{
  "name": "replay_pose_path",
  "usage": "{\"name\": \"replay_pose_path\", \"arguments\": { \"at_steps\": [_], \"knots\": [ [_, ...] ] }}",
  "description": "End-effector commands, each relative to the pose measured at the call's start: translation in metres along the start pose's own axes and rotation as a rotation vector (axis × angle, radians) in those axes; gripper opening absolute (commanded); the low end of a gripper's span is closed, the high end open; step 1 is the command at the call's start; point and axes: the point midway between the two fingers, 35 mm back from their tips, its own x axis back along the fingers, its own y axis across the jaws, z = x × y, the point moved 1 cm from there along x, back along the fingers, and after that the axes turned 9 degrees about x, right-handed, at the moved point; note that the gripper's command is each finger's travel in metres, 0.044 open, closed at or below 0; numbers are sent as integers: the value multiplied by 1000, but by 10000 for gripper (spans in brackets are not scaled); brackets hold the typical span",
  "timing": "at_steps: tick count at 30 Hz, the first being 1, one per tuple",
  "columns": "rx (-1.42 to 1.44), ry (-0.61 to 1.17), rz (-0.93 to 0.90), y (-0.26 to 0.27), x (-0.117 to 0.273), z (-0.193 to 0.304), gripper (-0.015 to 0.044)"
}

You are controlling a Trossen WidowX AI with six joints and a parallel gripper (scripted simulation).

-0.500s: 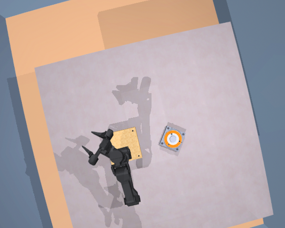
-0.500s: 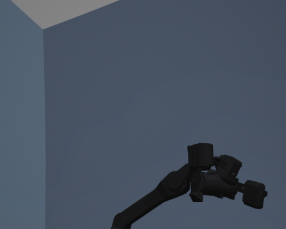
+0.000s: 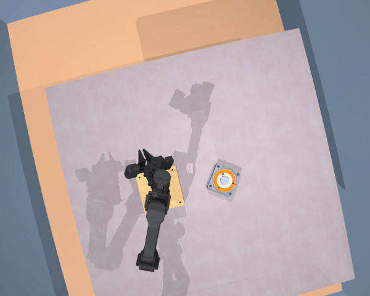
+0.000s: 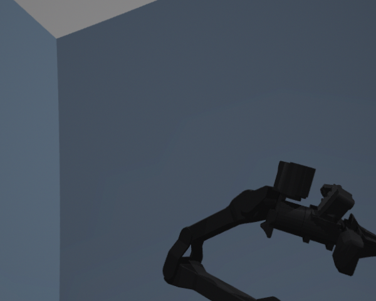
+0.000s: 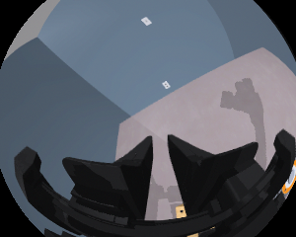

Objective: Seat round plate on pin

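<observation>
The round plate [image 3: 215, 180] [image 5: 286, 186], with a broad orange ring, lies on the grey square base [image 3: 213, 187] around the central post [image 3: 224, 180], right of the arm. Several small dark spots show on the plate. From above I cannot tell the tab, the pin or any tilt. My gripper [image 3: 141, 149] [image 5: 160, 139] is raised well away to the plate's left. Its fingers are nearly together, with a narrow gap and nothing between them. In the exterior view the gripper is at the right edge, partly cut off, and the plate is out of view.
A yellow wooden board [image 3: 176, 191] [image 5: 181, 212] with small dark holes lies under the arm, left of the base. The pale table top [image 3: 274, 111] [image 5: 187, 114] carries the arm's shadows. An orange surface [image 3: 67, 41] shows beyond its upper and left edges.
</observation>
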Motion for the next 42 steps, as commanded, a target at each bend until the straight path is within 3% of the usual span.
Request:
{"name": "replay_pose_path", "arguments": {
  "at_steps": [1,11,17,25,32,42],
  "knots": [
    [-141,57,211,-51,-4,-11,0],
    [-461,180,598,-160,19,-11,0],
    [-744,303,861,-240,60,18,0],
    [-1005,477,1034,-306,114,70,0],
    [-1064,519,1060,-313,126,87,0],
    [-1064,519,1060,-329,108,122,0]
  ]
}}
